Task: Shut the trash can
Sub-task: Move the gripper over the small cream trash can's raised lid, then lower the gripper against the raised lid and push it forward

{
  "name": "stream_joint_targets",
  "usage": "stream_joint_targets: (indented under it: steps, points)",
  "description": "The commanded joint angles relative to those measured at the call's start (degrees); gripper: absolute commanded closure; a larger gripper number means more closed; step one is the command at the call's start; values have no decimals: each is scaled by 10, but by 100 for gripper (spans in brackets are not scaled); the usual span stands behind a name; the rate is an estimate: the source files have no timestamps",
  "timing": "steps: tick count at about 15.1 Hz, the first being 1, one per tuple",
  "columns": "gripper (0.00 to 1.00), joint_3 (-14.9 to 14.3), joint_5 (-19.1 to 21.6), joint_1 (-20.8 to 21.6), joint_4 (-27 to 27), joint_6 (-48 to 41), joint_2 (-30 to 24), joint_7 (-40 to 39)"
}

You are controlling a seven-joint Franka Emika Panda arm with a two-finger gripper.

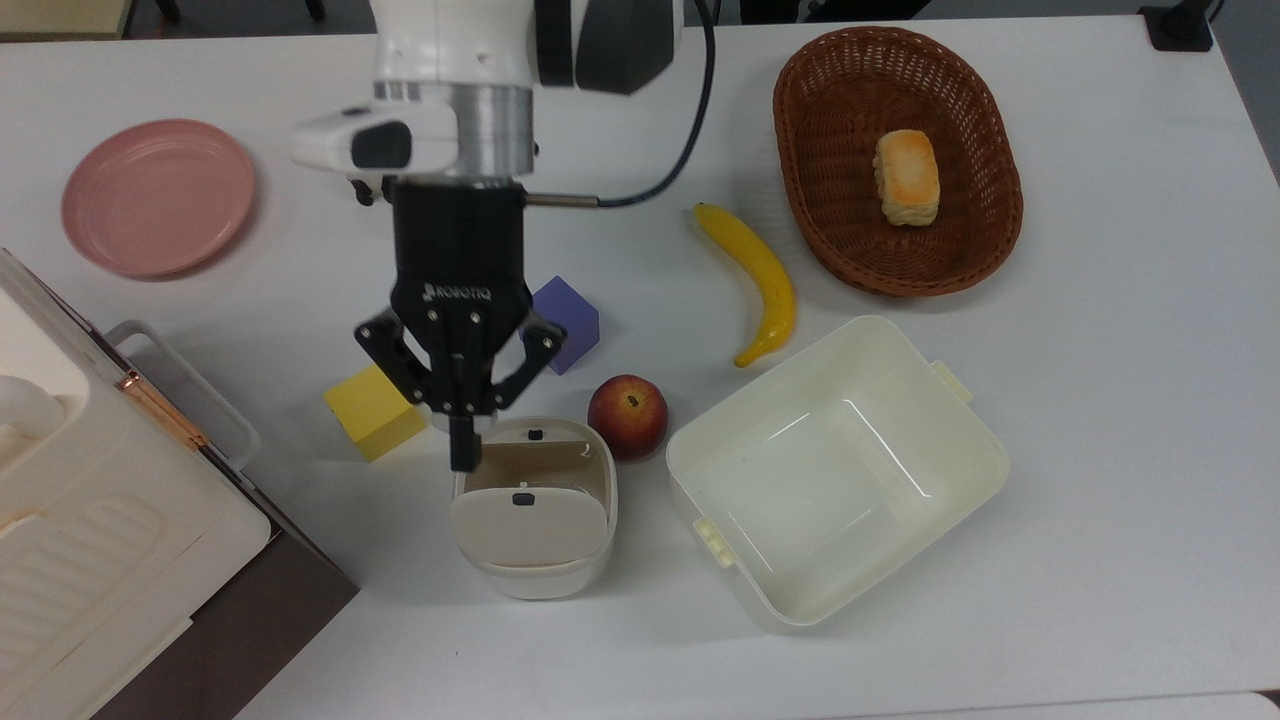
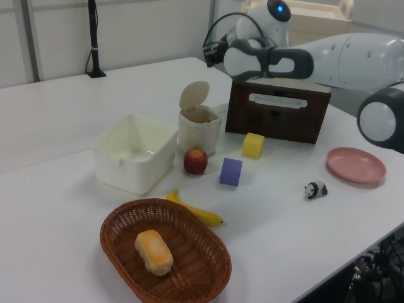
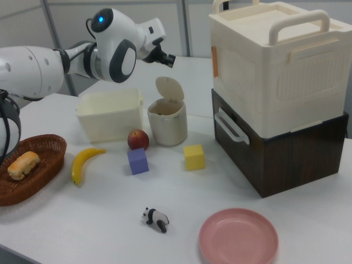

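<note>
My gripper (image 1: 461, 452), fingers pressed together and empty, hangs above the trash can (image 1: 533, 575), placed to push its upright lid (image 1: 528, 525) down.

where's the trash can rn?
In the top view the trash can stands low and left of centre, lid up, with the apple at its upper right, the yellow cube at its upper left and the gripper above its rim.

trash can (image 2: 199, 128): frame centre, lid (image 2: 193, 95) raised; apple (image 2: 196, 161): just below it; gripper (image 2: 211, 55): above the lid, upper centre
</note>
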Motion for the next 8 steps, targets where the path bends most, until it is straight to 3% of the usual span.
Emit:
stream_joint_targets:
  steps: [1, 8]
  points:
    - [100, 0, -1, 10, 21, 20, 25, -14]
    - [100, 1, -8, 12, 28, 27, 40, -13]
